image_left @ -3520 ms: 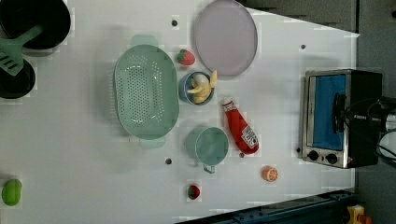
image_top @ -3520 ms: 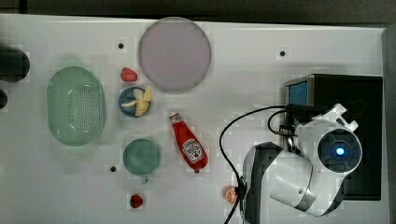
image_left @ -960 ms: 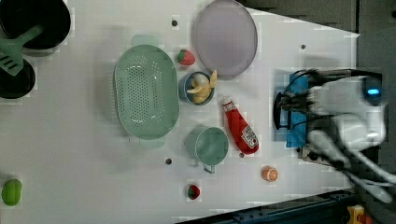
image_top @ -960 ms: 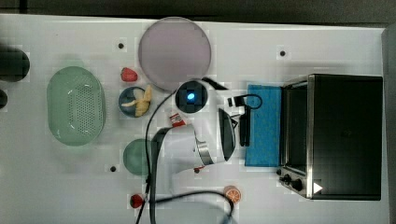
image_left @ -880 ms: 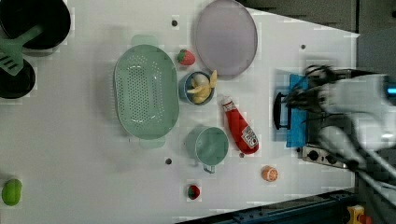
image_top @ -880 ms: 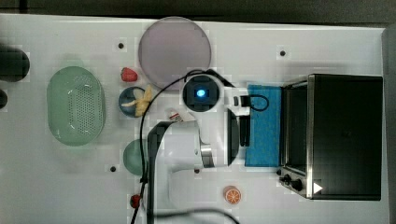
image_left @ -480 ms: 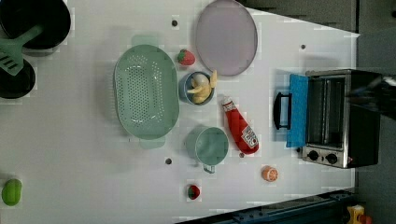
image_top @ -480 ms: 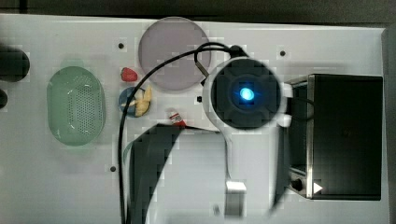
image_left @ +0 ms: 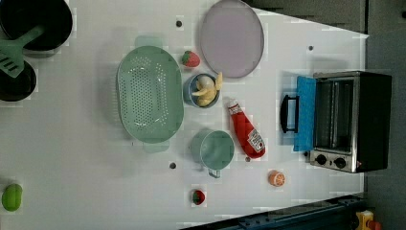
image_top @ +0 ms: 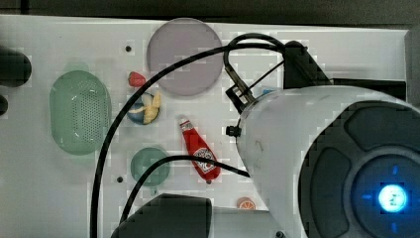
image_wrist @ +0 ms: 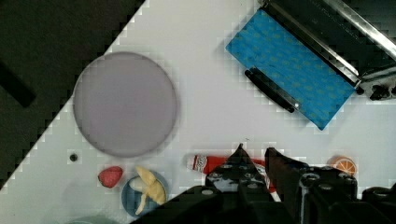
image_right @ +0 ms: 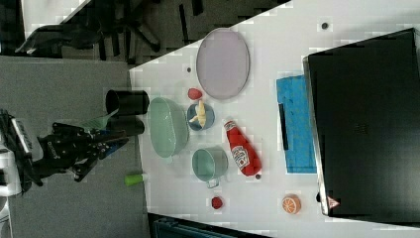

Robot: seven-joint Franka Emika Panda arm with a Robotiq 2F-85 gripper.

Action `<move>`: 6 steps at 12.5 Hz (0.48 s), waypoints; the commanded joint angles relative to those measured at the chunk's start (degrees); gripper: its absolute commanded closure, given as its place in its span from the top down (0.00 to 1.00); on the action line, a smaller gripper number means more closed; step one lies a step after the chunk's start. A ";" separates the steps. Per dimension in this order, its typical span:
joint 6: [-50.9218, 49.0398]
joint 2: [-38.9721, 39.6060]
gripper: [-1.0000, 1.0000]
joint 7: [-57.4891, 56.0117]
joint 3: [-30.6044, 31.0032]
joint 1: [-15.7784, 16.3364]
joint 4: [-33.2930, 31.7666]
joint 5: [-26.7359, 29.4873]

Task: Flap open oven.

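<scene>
The oven (image_left: 352,120) stands at the left view's right, and its blue glass door (image_left: 305,112) lies flapped down flat on the table with the black bar handle (image_left: 288,113) outermost. The right view shows the oven's black top (image_right: 366,124) and the lowered door (image_right: 297,131). In the wrist view my gripper (image_wrist: 256,150) hangs high above the table, well away from the door (image_wrist: 292,67). Its fingers stand a little apart with nothing between them. My arm (image_top: 337,163) looms close in the top view and hides most of the oven.
A red ketchup bottle (image_left: 246,134) lies beside the open door. Further off stand a purple plate (image_left: 232,38), a banana bowl (image_left: 203,90), a green mug (image_left: 213,149) and a green colander (image_left: 150,93). An orange slice (image_left: 276,178) rests near the oven's knobs.
My arm has lifted up and away from the door handle, rising close to the top camera and leaving the left view. The door was shut and now lies flat and open.
</scene>
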 commanded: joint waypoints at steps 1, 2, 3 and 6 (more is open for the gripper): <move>-1.74 3.44 0.18 3.69 0.32 -0.18 -2.78 0.59; -1.76 3.47 0.18 3.68 0.32 -0.18 -2.90 0.59; -1.78 3.48 0.18 3.69 0.32 -0.18 -2.99 0.59; -1.78 3.57 0.18 3.68 0.33 -0.18 -3.00 0.59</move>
